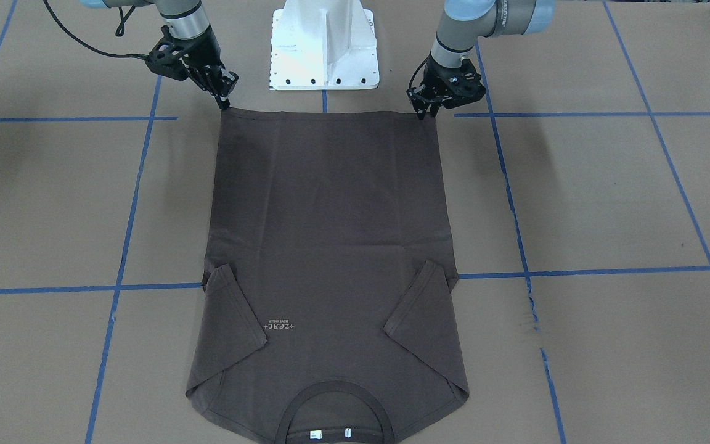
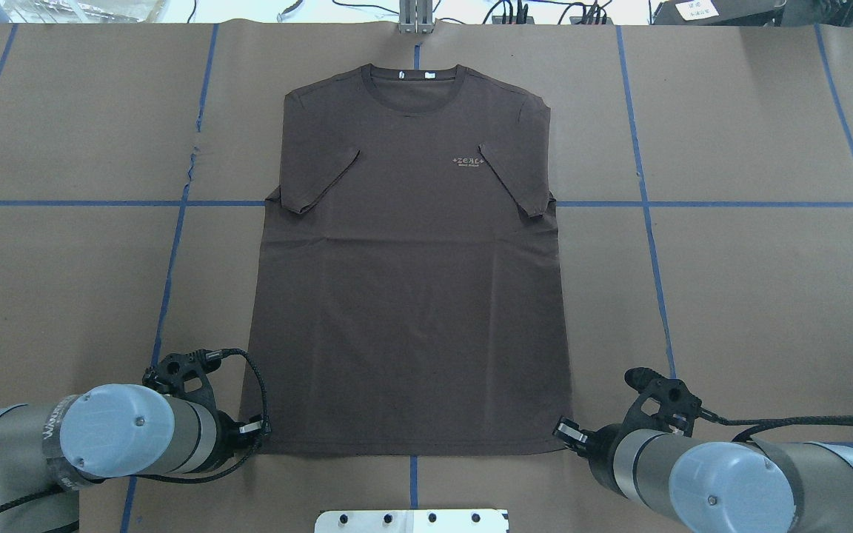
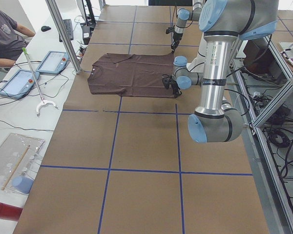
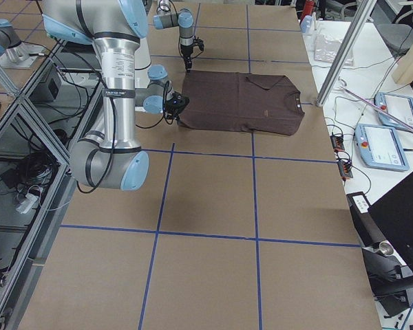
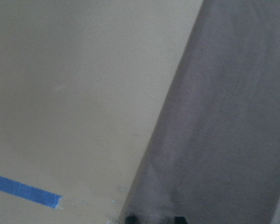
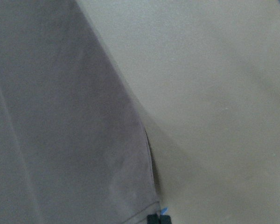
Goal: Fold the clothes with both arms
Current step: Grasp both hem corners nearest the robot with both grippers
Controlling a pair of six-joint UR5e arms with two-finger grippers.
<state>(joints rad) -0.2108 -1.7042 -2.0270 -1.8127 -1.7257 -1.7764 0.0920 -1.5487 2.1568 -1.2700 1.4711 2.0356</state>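
The dark brown-grey T-shirt lies flat and face up, both sleeves folded inward, collar at the far side, hem towards the robot. It also shows in the front view. My left gripper is down at the hem's left corner. In the left wrist view its fingertips stand a little apart with the cloth's edge between them. My right gripper is at the hem's right corner. In the right wrist view its fingertips are together on that corner.
The table is covered in brown paper with blue tape lines. The white pedestal base stands just behind the hem, between the arms. Operators' tablets and cables lie past the table's far edge.
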